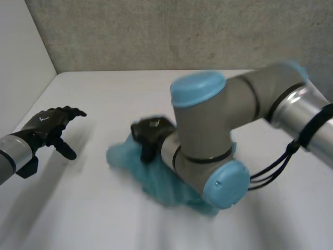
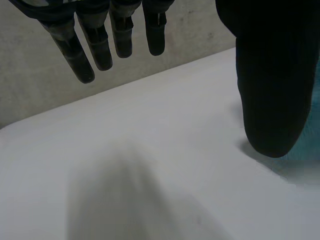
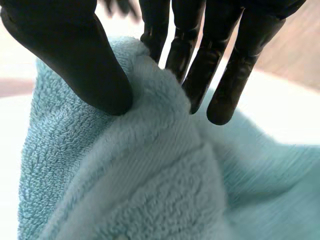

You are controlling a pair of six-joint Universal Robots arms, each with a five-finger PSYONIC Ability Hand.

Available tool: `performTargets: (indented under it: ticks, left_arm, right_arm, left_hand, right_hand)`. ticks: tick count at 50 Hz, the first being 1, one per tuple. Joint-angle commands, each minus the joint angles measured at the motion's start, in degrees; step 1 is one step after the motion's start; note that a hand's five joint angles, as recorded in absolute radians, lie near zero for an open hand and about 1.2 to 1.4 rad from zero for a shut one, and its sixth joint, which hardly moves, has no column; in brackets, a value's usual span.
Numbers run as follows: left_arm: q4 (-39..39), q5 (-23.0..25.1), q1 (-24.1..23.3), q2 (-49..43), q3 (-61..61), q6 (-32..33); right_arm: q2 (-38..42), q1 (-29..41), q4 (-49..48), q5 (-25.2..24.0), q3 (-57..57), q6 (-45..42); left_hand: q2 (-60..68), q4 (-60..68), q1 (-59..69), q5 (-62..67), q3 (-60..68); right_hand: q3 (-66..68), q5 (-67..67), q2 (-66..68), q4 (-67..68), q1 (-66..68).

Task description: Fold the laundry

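Observation:
A light-blue terry towel (image 1: 156, 179) lies bunched on the white table (image 1: 104, 94), just right of the middle, partly under my right arm (image 1: 208, 135). My right hand (image 1: 151, 133) sits on the towel's left part. In the right wrist view a raised ridge of the towel (image 3: 150, 190) is pinched between this hand's (image 3: 75, 55) thumb and fingers. My left hand (image 1: 49, 125) hovers over bare table at the far left, well apart from the towel, fingers (image 2: 100, 40) straight and spread, holding nothing. A sliver of the towel (image 2: 314, 135) shows beside its thumb.
A grey wall (image 1: 156, 31) closes the table's far side and a pale side wall (image 1: 21, 52) runs along its left. Bare tabletop lies between my left hand and the towel, and along the far edge.

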Motion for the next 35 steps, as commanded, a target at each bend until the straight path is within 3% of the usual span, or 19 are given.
performTargets:
  ticks: [1,7,15,16,23,35]
  left_arm:
    - [1.0,3.0,-0.9,-1.0,0.4,-0.2]
    - [2.9,3.3,-3.9,-3.0,2.2,-0.7]
    - [5.5,3.1,-8.7,-5.1,4.4,-3.1]
    - [7.0,3.1,-11.1,-6.3,5.6,-7.5]
    - [8.4,2.6,-17.2,-9.8,9.2,-17.3]
    - [9.7,2.3,-27.2,-16.9,14.0,-21.2]
  right_arm:
    - [-13.7,-0.2,-5.1,3.5,1.4,-4.0]
    - [-24.5,-0.2,-5.3,3.3,5.1,-10.4]
    - [-32.0,-0.2,-5.3,3.8,9.0,-18.2]
    - [-33.0,-0.1,-5.3,3.8,9.7,-18.6]
    - [-39.9,-0.3,-5.5,3.2,15.4,-19.5]
    - [-45.9,-1.2,-5.2,1.2,23.3,-19.3]
  left_hand:
    - [-1.5,-1.5,-2.6,-1.1,-2.3]
    - [-3.0,-3.0,-4.1,-2.6,-3.9]
    - [-3.5,-3.5,-4.6,-3.1,-4.4]
    - [-3.5,-3.5,-4.6,-3.1,-4.4]
    - [-2.7,-2.7,-3.7,-2.3,-3.5]
    - [1.3,1.3,0.3,1.8,0.5]
  right_hand:
    - [12.8,16.4,12.6,12.1,26.0]
    - [12.8,16.4,12.6,12.1,26.0]
    - [12.8,16.4,12.6,12.1,26.0]
    - [12.8,16.4,12.6,12.1,26.0]
    - [12.8,16.4,12.6,12.1,26.0]
    - [12.8,16.4,12.6,12.1,26.0]
